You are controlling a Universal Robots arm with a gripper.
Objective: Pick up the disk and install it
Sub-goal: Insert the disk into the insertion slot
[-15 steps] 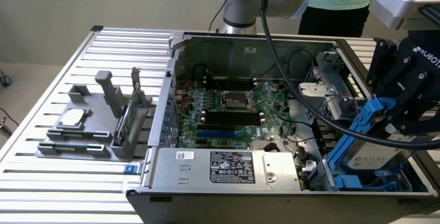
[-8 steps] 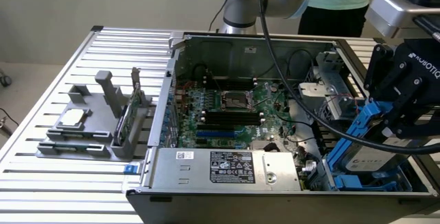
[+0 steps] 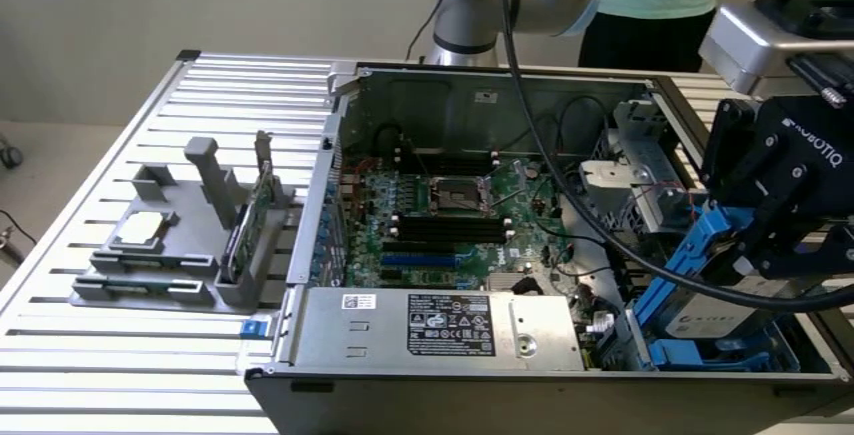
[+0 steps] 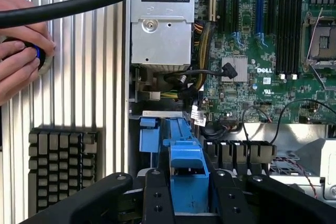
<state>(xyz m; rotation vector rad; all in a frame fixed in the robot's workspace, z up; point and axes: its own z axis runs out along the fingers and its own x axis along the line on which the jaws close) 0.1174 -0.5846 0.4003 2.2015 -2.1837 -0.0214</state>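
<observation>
Hand [image 4: 188,182] grips the flat silver-grey, blue-railed metal disk [image 3: 702,319] hanging below it, long axis steeply tilted, at the exterior view's near right.

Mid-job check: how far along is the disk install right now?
Done: the silver-grey metal disk with blue plastic rails is picked up and is at the exterior view's right end of the open grey computer case. In hand: the tool is clamped on its blue rail. Left: the disk stands tilted over the drive bay and does not look seated.
</observation>
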